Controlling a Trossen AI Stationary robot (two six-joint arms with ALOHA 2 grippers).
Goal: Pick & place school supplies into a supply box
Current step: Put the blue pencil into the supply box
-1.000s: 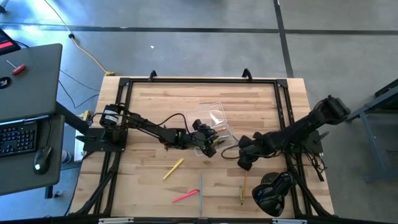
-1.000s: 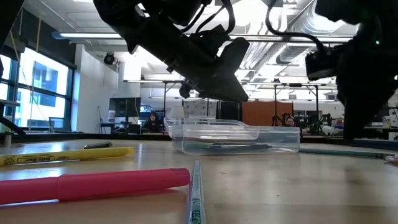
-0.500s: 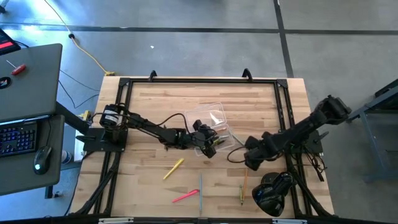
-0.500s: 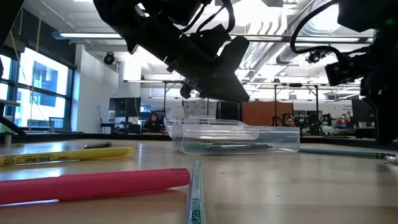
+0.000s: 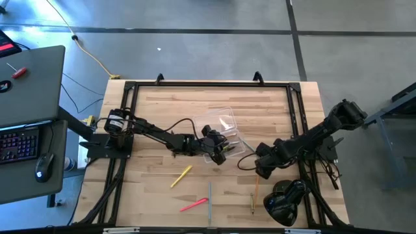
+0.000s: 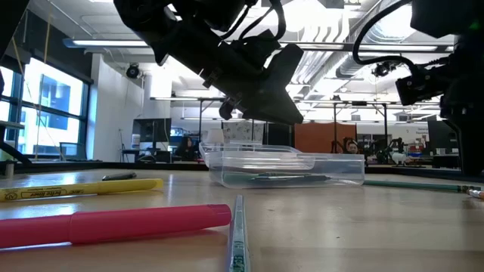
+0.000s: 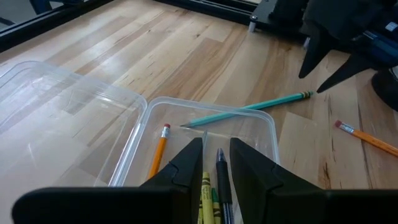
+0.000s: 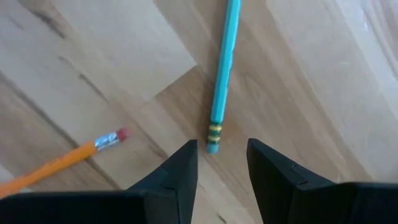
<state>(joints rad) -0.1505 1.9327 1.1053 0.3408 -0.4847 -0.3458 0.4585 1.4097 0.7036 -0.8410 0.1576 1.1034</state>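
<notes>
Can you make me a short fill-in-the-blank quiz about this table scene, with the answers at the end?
1. The right gripper hovers with open fingers over the end of a ____ pencil.
2. The supply box is made of clear ____.
3. In the low view, the marker nearest the camera is ____.
4. The left gripper is above the supply box, holding ____.

Answers: light blue; plastic; pink; nothing

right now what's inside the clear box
In the supply box lie an orange pencil, a dark pen and yellow-green items. The left gripper hangs over it, empty. The jaws cover the rest.
</notes>
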